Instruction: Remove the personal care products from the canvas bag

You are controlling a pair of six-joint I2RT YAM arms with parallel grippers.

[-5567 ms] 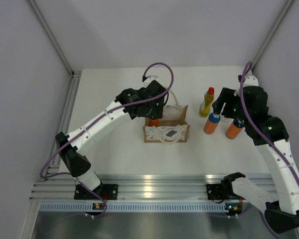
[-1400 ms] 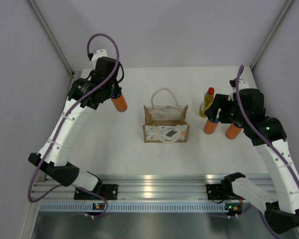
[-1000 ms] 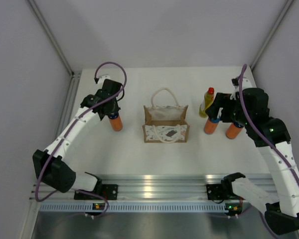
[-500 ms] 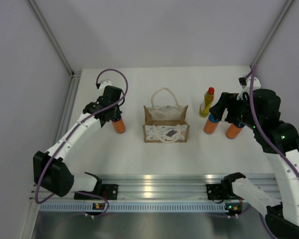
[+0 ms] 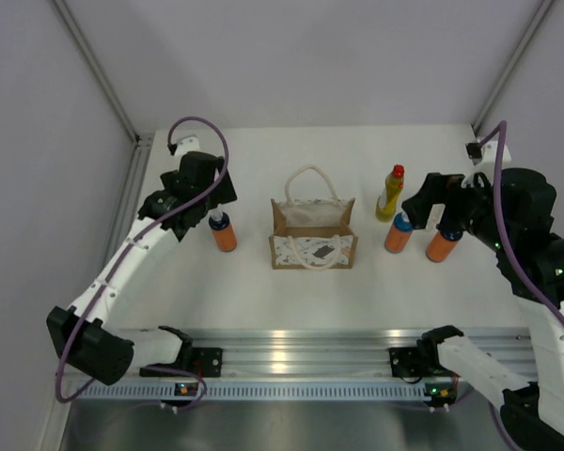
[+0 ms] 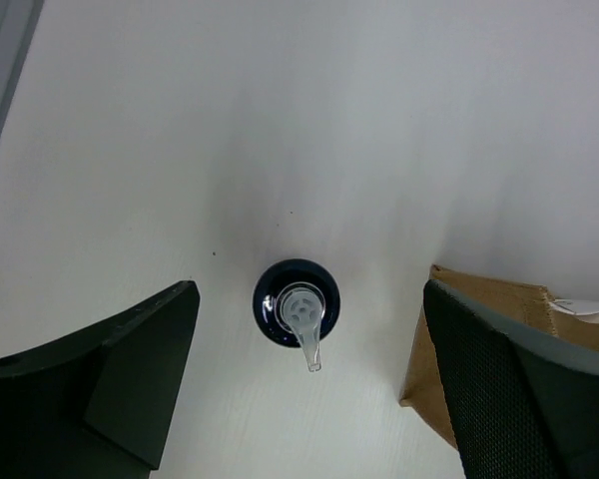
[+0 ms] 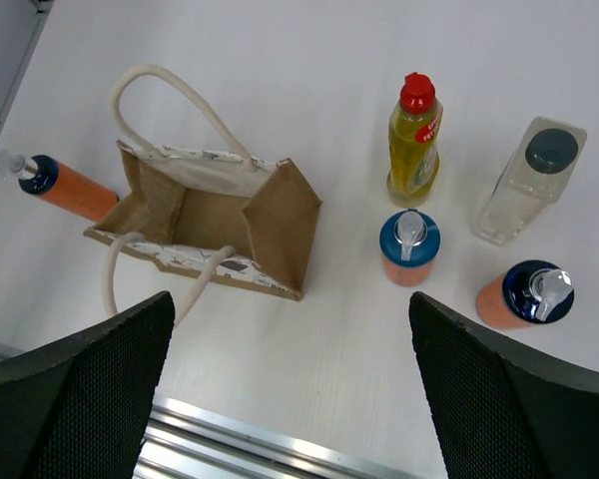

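Observation:
The canvas bag [image 5: 312, 250] stands mid-table with its mouth up; in the right wrist view the inside of the bag [image 7: 280, 225] looks bare. One orange bottle [image 5: 224, 233] stands upright left of it. My left gripper [image 6: 309, 294] hangs open straight above that bottle's blue pump cap [image 6: 298, 316], fingers apart from it. Right of the bag stand a yellow bottle [image 7: 414, 140], a whitish bottle [image 7: 529, 180] and two orange bottles [image 7: 409, 247] [image 7: 524, 294]. My right gripper [image 7: 290, 299] is open, high above the table, holding nothing.
A corner of the bag [image 6: 426, 349] lies close by the left gripper's right finger. An aluminium rail [image 5: 282, 343] runs along the near table edge. Grey walls close in the table on the left, back and right.
The left gripper set the orange bottle upright left of the bag, let go and lifted off it. The right gripper opened wider and drew back to the right.

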